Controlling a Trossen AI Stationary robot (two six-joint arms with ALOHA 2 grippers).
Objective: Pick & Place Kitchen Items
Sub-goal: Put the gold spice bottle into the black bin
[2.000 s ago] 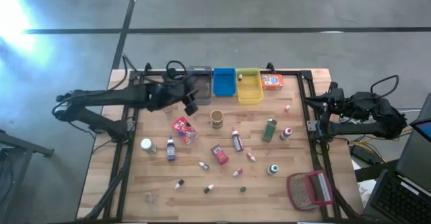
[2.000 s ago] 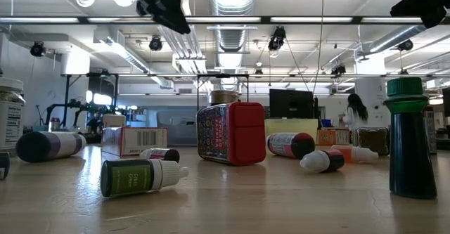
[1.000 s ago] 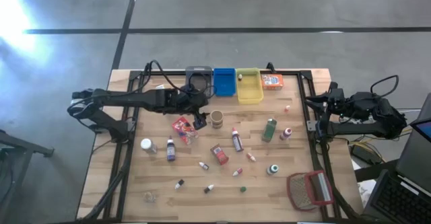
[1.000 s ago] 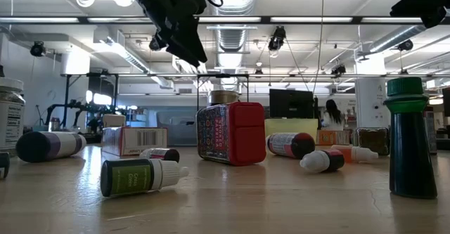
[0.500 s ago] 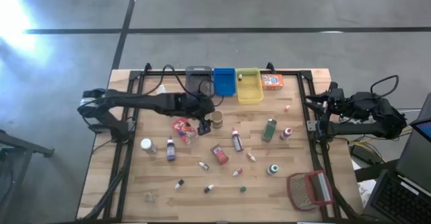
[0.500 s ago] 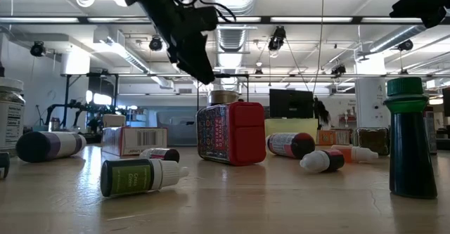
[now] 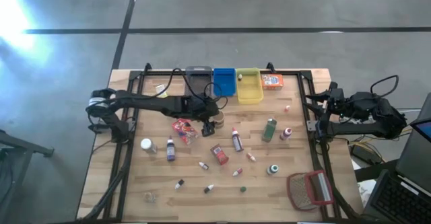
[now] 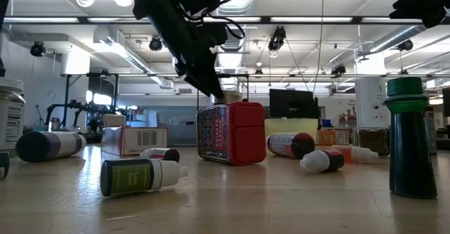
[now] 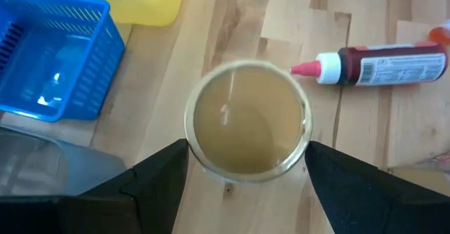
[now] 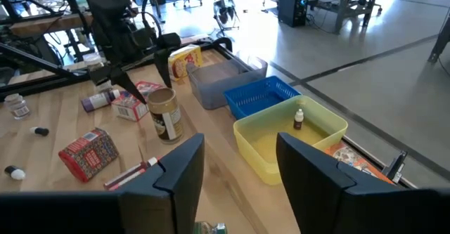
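While most of the kitchen items lie scattered over the middle of the counter (image 7: 135,197), the left arm reaches in from the left of the high view so that the left gripper (image 7: 210,116) sits directly over the small jar (image 7: 217,119), just below the bins at centre frame. In the left wrist view the gripper's fingers (image 9: 151,185) stand spread on either side of the jar's gold lid (image 9: 247,116), not touching it; I judge this a straddle ahead of a pinch, the jar being upright and round enough to take from above. Just left of it in the high view lies the red packet (image 7: 182,128), flat and close enough to be nudged if the approach drifts. Behind the jar, along the top edge of the counter, sit the grey bin (image 7: 197,79), the blue bin (image 7: 224,81) and the yellow bin (image 7: 248,85); the yellow one already holds a tiny bottle (image 10: 299,119), so these look like the drop points. Right of the jar a red-capped bottle (image 9: 380,64) lies on its side, apart from it. Farther right lies the green bottle (image 7: 269,129). At the right edge of the high view the right arm waits off the counter; the right gripper (image 10: 238,160) is parted and holds nothing.
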